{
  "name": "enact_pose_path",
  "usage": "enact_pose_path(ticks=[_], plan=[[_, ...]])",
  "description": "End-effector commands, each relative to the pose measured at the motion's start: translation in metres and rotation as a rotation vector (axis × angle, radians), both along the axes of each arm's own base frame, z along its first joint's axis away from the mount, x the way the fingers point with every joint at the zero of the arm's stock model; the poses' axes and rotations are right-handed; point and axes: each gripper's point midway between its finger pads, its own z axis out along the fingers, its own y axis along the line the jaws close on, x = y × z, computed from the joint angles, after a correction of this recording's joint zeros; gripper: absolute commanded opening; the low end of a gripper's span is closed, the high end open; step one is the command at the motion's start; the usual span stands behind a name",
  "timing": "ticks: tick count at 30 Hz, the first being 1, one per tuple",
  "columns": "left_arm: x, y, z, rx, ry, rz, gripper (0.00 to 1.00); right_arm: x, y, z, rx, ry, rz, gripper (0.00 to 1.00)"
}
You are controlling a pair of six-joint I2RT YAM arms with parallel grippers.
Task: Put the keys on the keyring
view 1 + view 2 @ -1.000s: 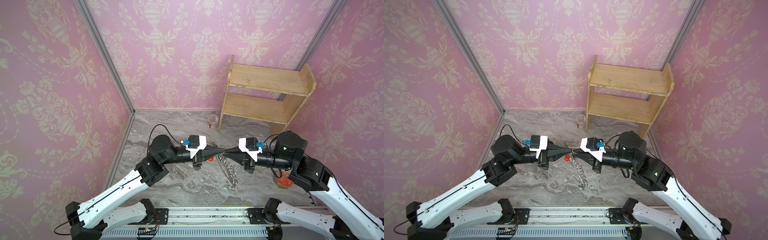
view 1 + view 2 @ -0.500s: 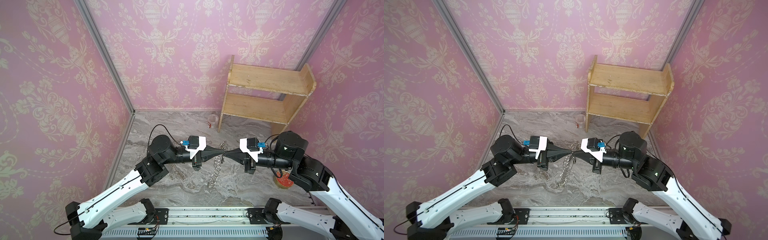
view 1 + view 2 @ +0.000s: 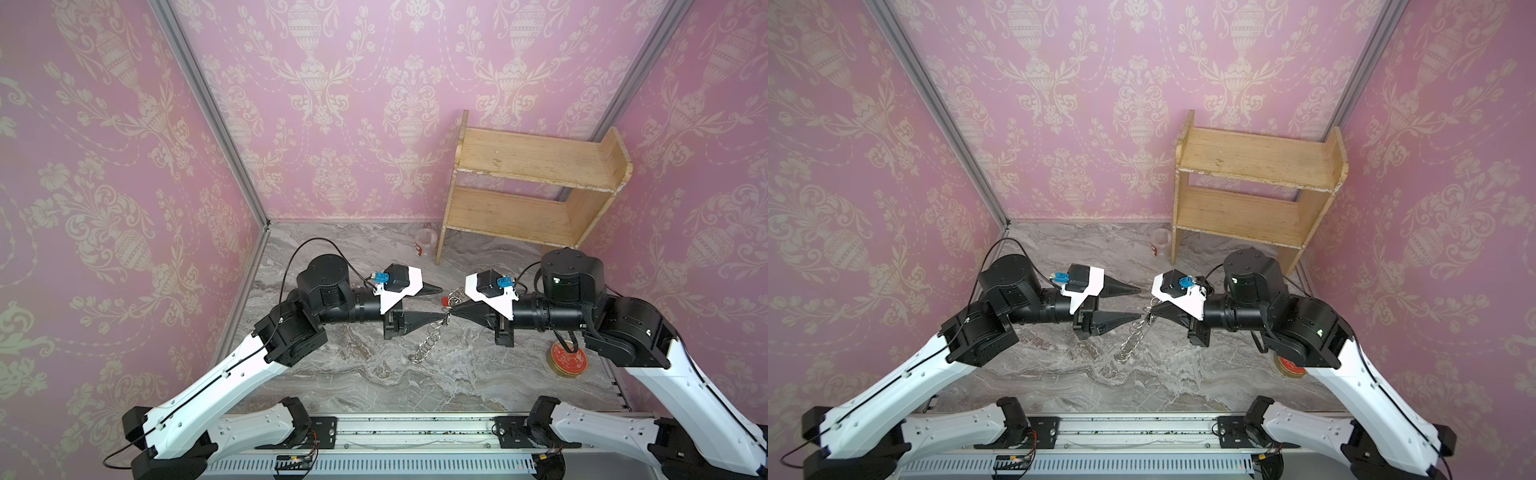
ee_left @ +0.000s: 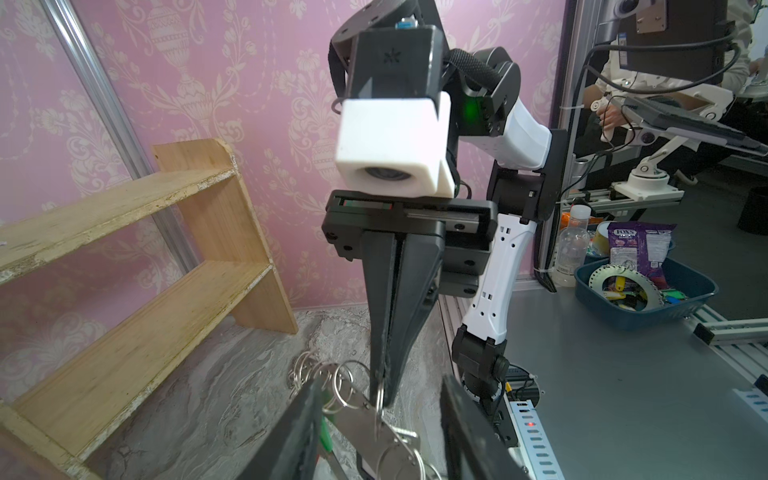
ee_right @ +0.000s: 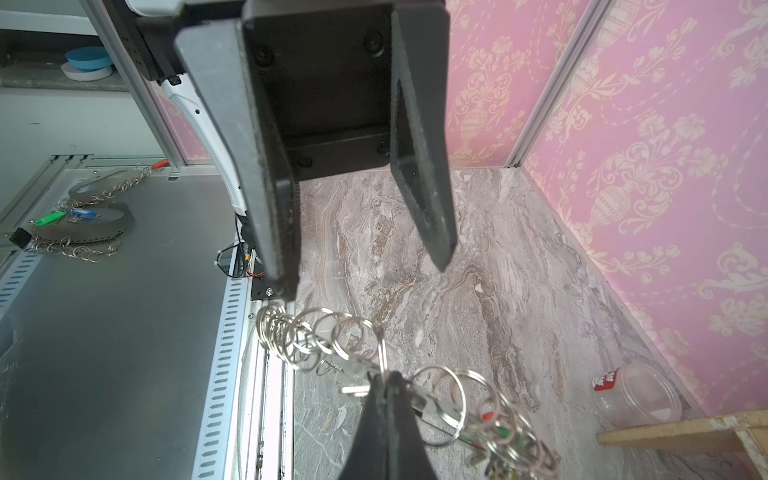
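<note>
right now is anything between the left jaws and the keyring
Nothing visible does. The left gripper has its jaws apart, one of them right at the top of the keyring, whose chain hangs down towards the table. The right gripper is shut on that keyring, tip to tip with the left.

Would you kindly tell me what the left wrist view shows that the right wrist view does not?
Only the left wrist view: the blue basket and bottle beyond the table. Only the right wrist view: the clear cup by the wall, and spare rings on the grey bench. Both: the right pincer shut on the keyring, the left pincer open, the marble tabletop.
</note>
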Motion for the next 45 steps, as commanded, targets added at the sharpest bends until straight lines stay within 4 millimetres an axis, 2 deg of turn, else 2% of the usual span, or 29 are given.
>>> enact_pose_path(ticks=[1, 8, 21, 31, 34, 38, 40, 42, 44, 45], plan=[[0.007, -0.002, -0.029, 0.136, 0.02, 0.026, 0.49, 0.0, -0.006, 0.002, -0.032, -0.007, -0.011, 0.0], [0.007, -0.011, -0.037, 0.182, -0.025, 0.04, 0.44, 0.005, -0.003, -0.002, -0.064, 0.011, -0.02, 0.0], [0.003, -0.02, -0.036, 0.166, -0.039, 0.022, 0.18, 0.009, -0.003, -0.003, -0.068, 0.009, -0.036, 0.0], [0.003, -0.024, -0.04, 0.173, -0.034, 0.021, 0.09, 0.009, -0.003, 0.001, -0.05, 0.003, -0.04, 0.0], [0.004, -0.024, -0.041, 0.176, -0.041, 0.024, 0.0, 0.008, -0.003, 0.003, -0.04, 0.0, -0.036, 0.0], [0.005, -0.024, -0.039, 0.161, -0.056, 0.033, 0.0, 0.009, -0.004, 0.003, -0.039, 0.0, -0.047, 0.0], [0.003, -0.022, -0.033, 0.132, -0.071, 0.037, 0.0, 0.009, -0.007, 0.002, -0.039, -0.007, -0.056, 0.03], [0.002, -0.019, -0.025, 0.096, -0.089, 0.039, 0.0, 0.009, -0.011, 0.002, -0.04, -0.016, -0.073, 0.11], [-0.001, -0.017, -0.02, 0.067, -0.101, 0.032, 0.0, 0.008, -0.016, 0.003, -0.033, -0.032, -0.09, 0.28], [-0.004, -0.016, -0.017, 0.05, -0.107, 0.023, 0.0, 0.007, -0.019, 0.004, -0.027, -0.041, -0.096, 0.31]])
